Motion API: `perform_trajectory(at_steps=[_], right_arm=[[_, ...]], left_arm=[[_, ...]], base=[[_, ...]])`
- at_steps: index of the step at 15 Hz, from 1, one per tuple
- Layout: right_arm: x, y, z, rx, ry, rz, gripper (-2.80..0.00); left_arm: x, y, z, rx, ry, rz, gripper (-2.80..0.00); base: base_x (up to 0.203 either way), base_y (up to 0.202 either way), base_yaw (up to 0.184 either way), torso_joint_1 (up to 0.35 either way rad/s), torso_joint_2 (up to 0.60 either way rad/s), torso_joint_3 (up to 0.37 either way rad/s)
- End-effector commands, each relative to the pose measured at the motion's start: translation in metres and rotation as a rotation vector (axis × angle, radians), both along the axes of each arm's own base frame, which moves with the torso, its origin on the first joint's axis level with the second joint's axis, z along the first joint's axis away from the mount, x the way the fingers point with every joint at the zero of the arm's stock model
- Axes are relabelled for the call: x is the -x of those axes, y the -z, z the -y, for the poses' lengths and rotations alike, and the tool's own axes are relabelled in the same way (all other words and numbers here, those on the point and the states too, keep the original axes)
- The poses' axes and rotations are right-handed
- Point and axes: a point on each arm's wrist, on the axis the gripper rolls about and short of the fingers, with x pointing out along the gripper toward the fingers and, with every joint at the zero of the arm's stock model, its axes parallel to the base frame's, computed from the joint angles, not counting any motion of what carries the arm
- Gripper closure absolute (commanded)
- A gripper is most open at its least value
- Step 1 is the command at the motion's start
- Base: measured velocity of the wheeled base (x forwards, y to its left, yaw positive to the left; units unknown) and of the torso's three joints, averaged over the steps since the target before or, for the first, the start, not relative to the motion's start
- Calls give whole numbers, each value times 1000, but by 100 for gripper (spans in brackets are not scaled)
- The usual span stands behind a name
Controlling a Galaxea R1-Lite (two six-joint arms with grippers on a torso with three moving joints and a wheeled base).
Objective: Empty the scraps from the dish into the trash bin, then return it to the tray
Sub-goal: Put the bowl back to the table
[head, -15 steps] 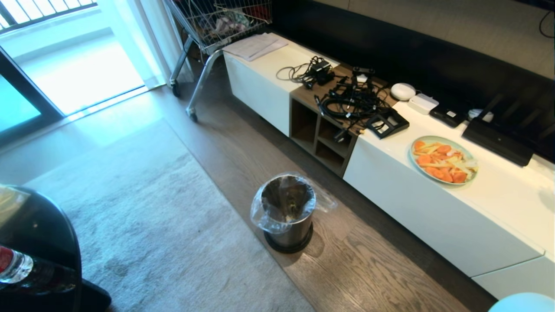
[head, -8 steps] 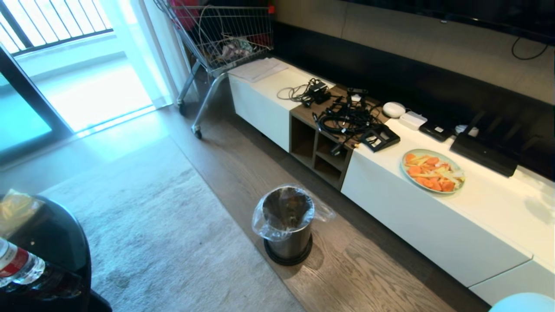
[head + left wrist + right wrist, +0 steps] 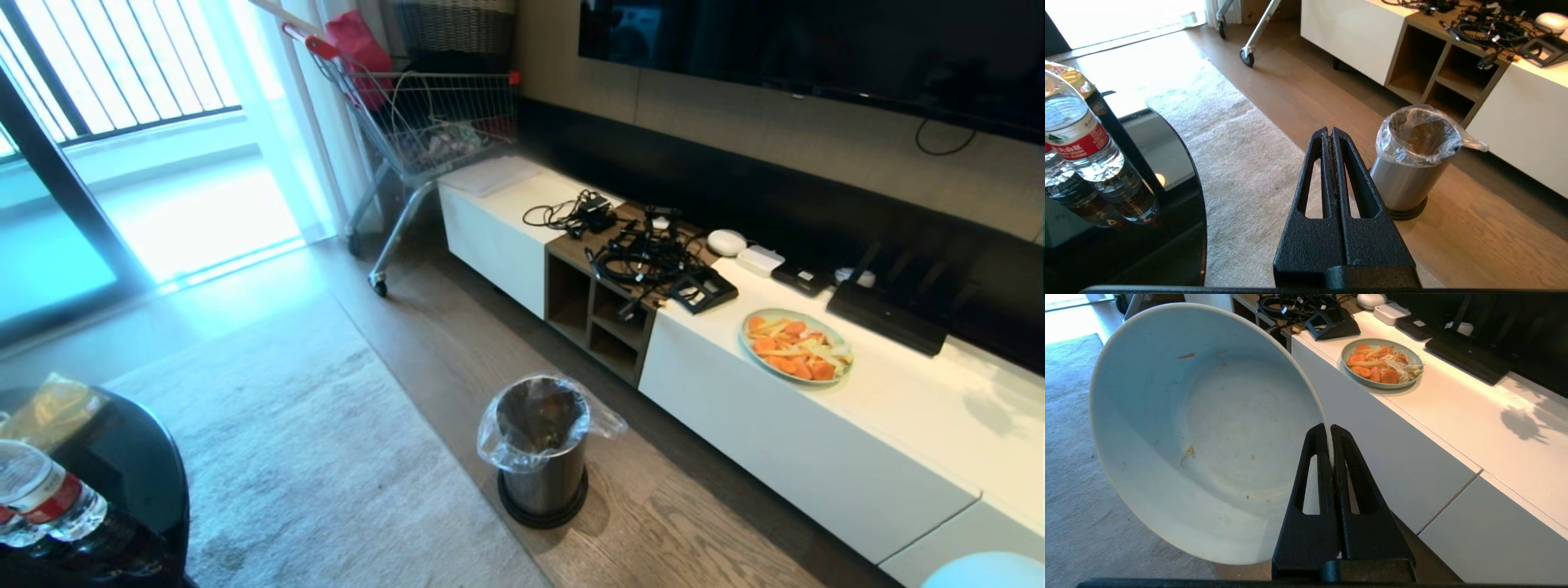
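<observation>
White bowl, emptied, is pinched at its rim by the right gripper; left gripper closed, idle. Next: find the tray.

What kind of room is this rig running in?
Most likely a home living room: a wall TV over a long low white cabinet, a grey rug, and sliding glass doors onto a balcony.
</observation>
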Motion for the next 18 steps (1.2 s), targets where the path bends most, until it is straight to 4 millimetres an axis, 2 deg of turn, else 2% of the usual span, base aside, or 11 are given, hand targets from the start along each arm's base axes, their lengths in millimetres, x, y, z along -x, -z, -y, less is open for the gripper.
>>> perform_trajectory(at_steps=[1, 18], right_arm=[[0, 0, 0, 1, -1, -2, 0], [0, 0, 0, 1, -1, -1, 0]], left_arm=[[0, 0, 0, 1, 0, 1, 0], [0, 0, 0, 1, -2, 1, 0]], base=[[0, 0, 0, 2, -1, 207], [0, 0, 0, 0, 0, 13]])
